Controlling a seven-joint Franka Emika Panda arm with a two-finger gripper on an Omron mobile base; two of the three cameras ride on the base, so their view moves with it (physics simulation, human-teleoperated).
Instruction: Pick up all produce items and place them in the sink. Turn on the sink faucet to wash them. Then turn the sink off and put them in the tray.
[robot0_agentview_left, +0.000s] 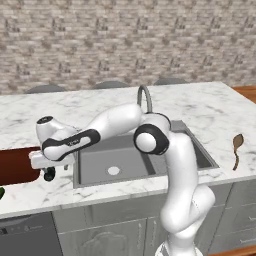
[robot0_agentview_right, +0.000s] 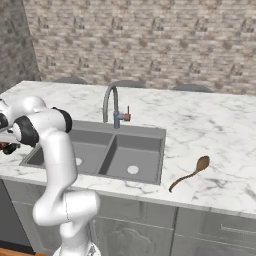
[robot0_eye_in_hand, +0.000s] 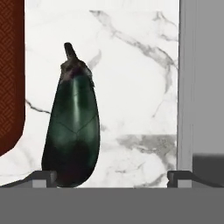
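Wide open, the pincer (robot0_eye_in_hand: 112, 176) hung empty over the marble counter (robot0_eye_in_hand: 131, 87), its two dark tips spread at the bottom of the hand view. The eggplant (robot0_eye_in_hand: 73, 127), a dark blackish-green oblong, lay on the stone right against the left tip, stem pointing away from the hand. It sat off to one side of the gap, not centred between the tips. Judging from that, the step in hand looked like the first pick, and the hand would need to slide sideways toward the eggplant so both tips straddled its thick belly before closing. Gripping across the fat middle seemed safer than the tapering neck, since the glossy skin could slip.

Just beyond, the reddish-brown tray (robot0_eye_in_hand: 9, 74) ran along one edge of that view, and the sink (robot0_eye_in_hand: 201, 87) showed its grey rim along the other, so the eggplant rested on the strip of counter between them.

From the left base view the pincer (robot0_agentview_left: 49, 172) hovered low over that same strip, with the tray (robot0_agentview_left: 17, 165) beside it. A sliver of green (robot0_agentview_left: 1, 192) peeked in at the frame's edge, too little to identify. Farther off stood the faucet (robot0_agentview_right: 112, 102), and a wooden spoon (robot0_agentview_right: 190, 173) lay well apart beyond the sink.

No writing was readable; faint lettering on the arm's dark band was too blurred.
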